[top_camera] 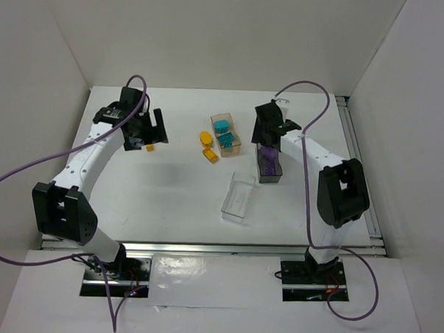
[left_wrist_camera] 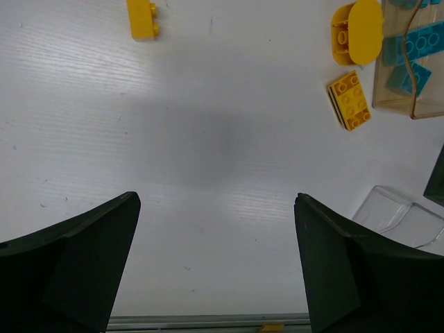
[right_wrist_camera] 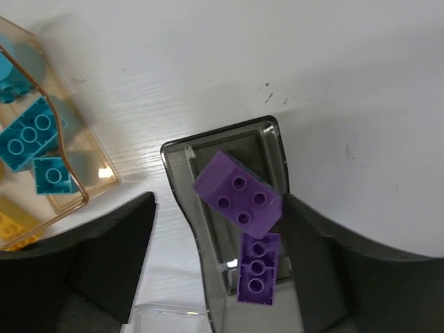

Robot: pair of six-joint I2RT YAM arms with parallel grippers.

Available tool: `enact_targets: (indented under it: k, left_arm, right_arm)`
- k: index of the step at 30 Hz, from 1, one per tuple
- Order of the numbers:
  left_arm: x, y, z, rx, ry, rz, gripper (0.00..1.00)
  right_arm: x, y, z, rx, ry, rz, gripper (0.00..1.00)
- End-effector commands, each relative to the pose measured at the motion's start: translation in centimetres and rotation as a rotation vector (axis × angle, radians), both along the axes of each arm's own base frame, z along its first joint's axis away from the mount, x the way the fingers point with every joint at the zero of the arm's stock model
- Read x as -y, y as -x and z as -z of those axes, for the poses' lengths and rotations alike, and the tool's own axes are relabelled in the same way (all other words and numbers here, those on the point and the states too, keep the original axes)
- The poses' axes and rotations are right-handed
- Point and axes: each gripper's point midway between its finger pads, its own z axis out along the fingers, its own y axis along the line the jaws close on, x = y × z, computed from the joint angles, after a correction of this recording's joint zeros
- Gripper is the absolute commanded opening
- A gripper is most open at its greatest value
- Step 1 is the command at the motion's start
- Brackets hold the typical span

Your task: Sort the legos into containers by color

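**A:** Purple brick, tilted over the grey box: is the right gripper pinching it?

**B:** No. The jaws stand spread wider than the brick, with a clear gap on one side. Whether it rests on the box or is dropping, I cannot tell. A second purple lego lies flat inside, beneath it.

**A:** And the left gripper?

**B:** Spread wide, nothing between the fingers, hanging over the table.

**A:** What is left unsorted?

**B:** Yellow only, by my reckoning. Teal legos sit in the tan box, and the clear box holds nothing. A lone yellow brick lies ahead of the left gripper, toward the left of its wrist view, long axis pointing roughly away from the wrist. A rounded lego and a studded lego, both yellow, lie just beside the tan box, between the arms.

**A:** Which arm suits the lone brick?

**B:** The left, I judge. It is near and the right is well apart. Fingers brought forward would close across the brick's short width.
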Motion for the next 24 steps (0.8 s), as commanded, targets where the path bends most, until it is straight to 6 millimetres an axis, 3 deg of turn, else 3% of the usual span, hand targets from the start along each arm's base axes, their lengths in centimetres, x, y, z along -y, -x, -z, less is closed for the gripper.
enact_targets:
  k: [1,3,6,7,9,10,12,16,19,24]
  left_arm:
    - [-0.3,-0.9,-0.3,0.014,-0.013,-0.027,1.00]
    - [-0.7,-1.0,-0.6,0.018,-0.031,-0.041,1.00]
    - [-1.6,-1.2,-1.0,0.019,-0.071,-0.081,1.00]
    - [-2.3,-1.3,-1.5,0.028,-0.079,-0.116,1.00]
    - [-2.8,-1.2,-2.3,0.044,-0.084,-0.131,1.00]
    - [-2.8,-1.2,-2.3,0.045,-0.077,-0.140,1.00]
    - [-2.8,-0.8,-2.8,0.058,-0.069,-0.148,1.00]
    - [-2.8,-0.1,-2.8,0.060,-0.055,-0.163,1.00]
    - [-3.2,0.1,-2.7,0.062,-0.066,-0.186,1.00]
    - [-3.0,0.4,-3.3,0.078,-0.053,-0.180,1.00]
  right_arm:
    - [-1.8,0.3,-5.1,0.125,0.039,-0.044,0.71]
    - [-5.2,0.7,-6.7,0.176,0.023,-0.167,0.62]
    - [-13.0,2.5,-8.1,0.210,-0.029,-0.447,0.60]
    - [-15.5,3.4,-6.7,0.173,-0.029,-0.525,0.60]
    - [-18.5,3.9,-6.7,0.160,-0.025,-0.627,0.68]
    - [-20.2,4.3,-5.1,0.133,-0.007,-0.665,0.71]
    - [-21.9,4.6,-3.9,0.104,0.005,-0.720,0.77]
    - [-24.5,2.6,-1.4,0.073,0.000,-0.739,0.78]
    - [-25.4,1.2,-1.2,0.087,0.011,-0.722,0.78]
    - [-25.6,0.2,1.4,0.056,0.016,-0.708,0.79]
